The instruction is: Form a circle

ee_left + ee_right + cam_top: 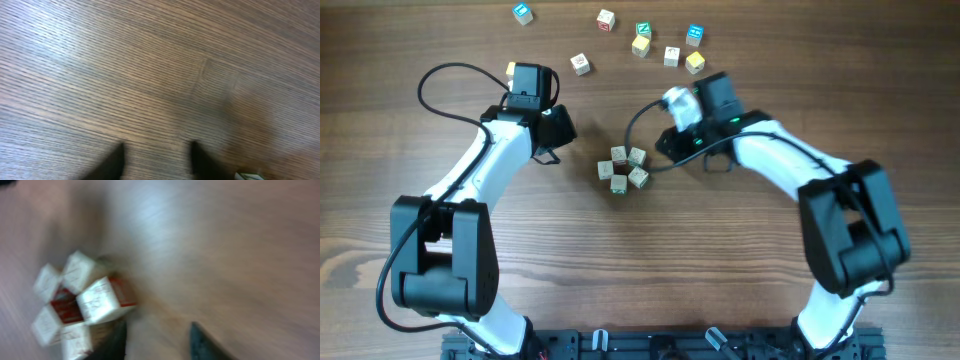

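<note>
The circle point(623, 168) is a tight ring of several tiny pale wooden cubes with red and green faces, lying mid-table between my two arms. My left gripper point(552, 150) hovers just left of it, apart from the cubes. In the left wrist view its jaws point(157, 147) stand open over bare wood, with one cube corner point(247, 176) at the bottom right. My right gripper point(666, 148) sits just right of the ring. The blurred right wrist view shows the ring point(75, 305) to the left of that open gripper point(157, 325), with nothing between its fingers.
Loose cubes are scattered along the table's far edge: blue-faced ones point(523, 13) point(694, 35), yellow ones point(641, 45) point(695, 63), and pale ones point(606, 19) point(580, 63) point(671, 56). Black cables loop off both arms.
</note>
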Controlling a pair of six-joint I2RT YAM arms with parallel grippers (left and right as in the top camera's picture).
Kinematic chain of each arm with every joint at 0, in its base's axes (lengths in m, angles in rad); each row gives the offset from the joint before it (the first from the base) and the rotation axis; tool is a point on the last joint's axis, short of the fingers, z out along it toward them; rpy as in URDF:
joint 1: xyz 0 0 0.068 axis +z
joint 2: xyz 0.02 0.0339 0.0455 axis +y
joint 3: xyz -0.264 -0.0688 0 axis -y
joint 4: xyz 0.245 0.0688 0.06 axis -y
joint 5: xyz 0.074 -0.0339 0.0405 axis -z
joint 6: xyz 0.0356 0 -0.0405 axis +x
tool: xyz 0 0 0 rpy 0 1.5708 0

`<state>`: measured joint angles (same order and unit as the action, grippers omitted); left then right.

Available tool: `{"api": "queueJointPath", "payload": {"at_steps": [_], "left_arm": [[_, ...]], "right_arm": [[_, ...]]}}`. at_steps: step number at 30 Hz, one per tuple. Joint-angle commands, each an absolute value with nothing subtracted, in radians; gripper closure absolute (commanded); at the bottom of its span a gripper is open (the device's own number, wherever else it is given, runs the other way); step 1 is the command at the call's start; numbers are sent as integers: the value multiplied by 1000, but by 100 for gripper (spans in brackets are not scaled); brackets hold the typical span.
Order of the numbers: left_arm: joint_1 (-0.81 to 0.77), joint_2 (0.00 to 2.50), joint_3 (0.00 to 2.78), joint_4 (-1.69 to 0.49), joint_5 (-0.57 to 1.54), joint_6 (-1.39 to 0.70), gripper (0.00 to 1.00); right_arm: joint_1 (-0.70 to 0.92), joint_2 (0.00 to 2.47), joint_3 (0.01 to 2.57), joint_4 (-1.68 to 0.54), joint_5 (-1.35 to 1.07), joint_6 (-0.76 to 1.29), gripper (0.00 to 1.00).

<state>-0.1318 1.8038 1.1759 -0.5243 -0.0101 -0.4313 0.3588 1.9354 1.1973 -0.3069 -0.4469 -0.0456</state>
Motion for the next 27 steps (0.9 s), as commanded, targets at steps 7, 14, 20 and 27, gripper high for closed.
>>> {"api": "queueJointPath", "payload": {"at_steps": [7,14,20,27], "left_arm": [[-133,1819,1178,-557,-58,-423,0],[-133,1819,1178,-557,-58,-423,0],[-133,1819,1178,-556,-58,-423,0],[-154,1536,1178,-546,-136,-422,0]], "right_arm": [[195,1894,1193,-299,-339,-20,0],[195,1894,1193,-299,-336,-19,0],[195,1894,1193,-299,-336,-19,0],[195,1894,1193,-299,-336,-19,0]]}}
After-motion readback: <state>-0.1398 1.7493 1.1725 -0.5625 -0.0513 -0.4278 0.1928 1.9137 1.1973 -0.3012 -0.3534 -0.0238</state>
